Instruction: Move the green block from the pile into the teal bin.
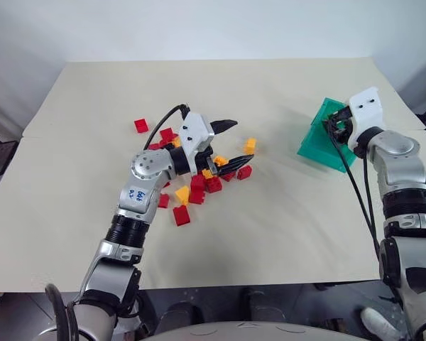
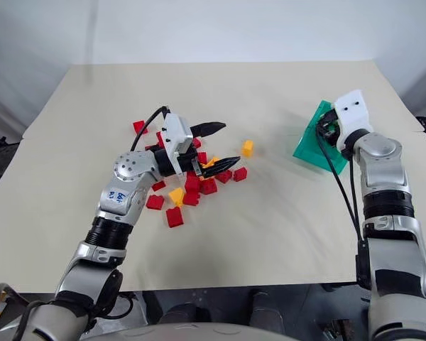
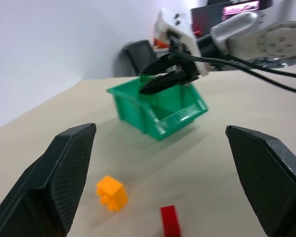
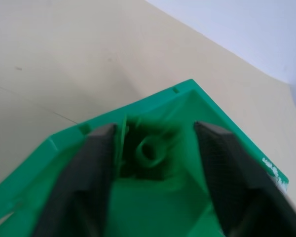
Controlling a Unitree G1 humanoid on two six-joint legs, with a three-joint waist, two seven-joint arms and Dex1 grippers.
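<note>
The teal bin sits at the table's right side. My right gripper hovers over its mouth with the fingers apart. The dark green block shows blurred between them, inside the bin's walls and apart from the right-hand finger. From the left wrist view, the right gripper pokes into the bin from above. My left gripper is open wide and empty above the right edge of the pile of red and yellow bricks.
One yellow brick lies apart between the pile and the bin, and a red brick lies alone to the pile's left. A black cable hangs along the right arm. The table's front edge is near.
</note>
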